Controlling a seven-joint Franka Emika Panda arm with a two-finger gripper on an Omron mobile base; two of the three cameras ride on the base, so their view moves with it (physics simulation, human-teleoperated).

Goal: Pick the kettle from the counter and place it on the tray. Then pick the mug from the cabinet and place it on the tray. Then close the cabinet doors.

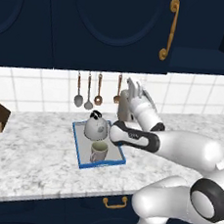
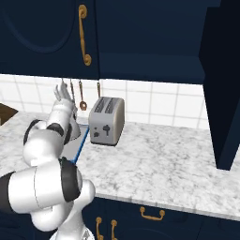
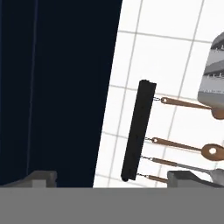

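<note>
- The small dome-shaped pale grey-white kettle with a black knob (image 1: pixel 96 126) and the small pale grey-green tapered mug (image 1: pixel 98 152) both stand on the flat grey tray with a thin blue rim (image 1: pixel 81 159), which lies on the white-and-grey speckled marble counter (image 1: pixel 31 149). Judged from this, both placements are done and only the door closing remains.
- The white arm's two-finger gripper (image 1: pixel 135 88) is raised above the tray, pointing up toward the wall; its 2 tips stand well apart in the hand view and hold nothing.
- One tall dark navy cabinet door with a curved brass-orange handle (image 1: pixel 168 29) looks flush; another navy door (image 2: pixel 224 93) stands swung out at the right edge of the right base view.
- Risk 1: the forearm hangs close over the kettle and mug, so a wide swing rightward could clip them off the tray.
- Risk 2: the boxy silver toaster (image 2: pixel 107 121) sits between the arm and the open door, and a low path could knock it.
- Risk 3: the brown-handled utensils on the black rail (image 3: pixel 139 130) hang just ahead of the fingers, so pushing forward may snag them.
- Risk 4: a push near the door's hinge edge might slip and leave it ajar.
</note>
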